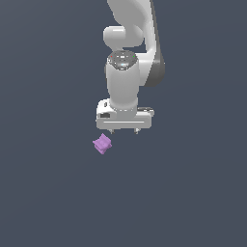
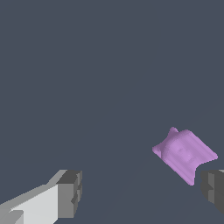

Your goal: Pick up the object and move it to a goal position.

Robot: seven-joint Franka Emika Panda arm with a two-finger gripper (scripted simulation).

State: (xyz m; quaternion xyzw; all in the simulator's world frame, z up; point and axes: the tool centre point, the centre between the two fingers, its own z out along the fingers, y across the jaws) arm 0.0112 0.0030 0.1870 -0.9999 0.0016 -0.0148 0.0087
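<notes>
The arm (image 1: 129, 58) comes down from the top edge of the exterior view, and its upper part is cut off there. In this view only the two short tips of the gripper (image 1: 124, 130) show under the wide white hand body, so the fingers are hard to make out. In the wrist view one finger (image 2: 70, 193) shows at the lower left, and the other finger (image 2: 213, 189) is cut by the right edge of the frame. They stand well apart, with nothing between them, so the hand is open and holds nothing.

The object (image 1: 102, 144) is a small light-purple piece. In the exterior view it is just below and to the left of the gripper, a little under the middle of the frame, apart from the fingertips. In the wrist view the object (image 2: 184, 154) is at the lower right, near the cut-off finger but not touching it. Its notched edges show; finer details are too soft to tell.

No writing or brand can be read. The ground (image 1: 193, 193) is plain dark grey-blue.
</notes>
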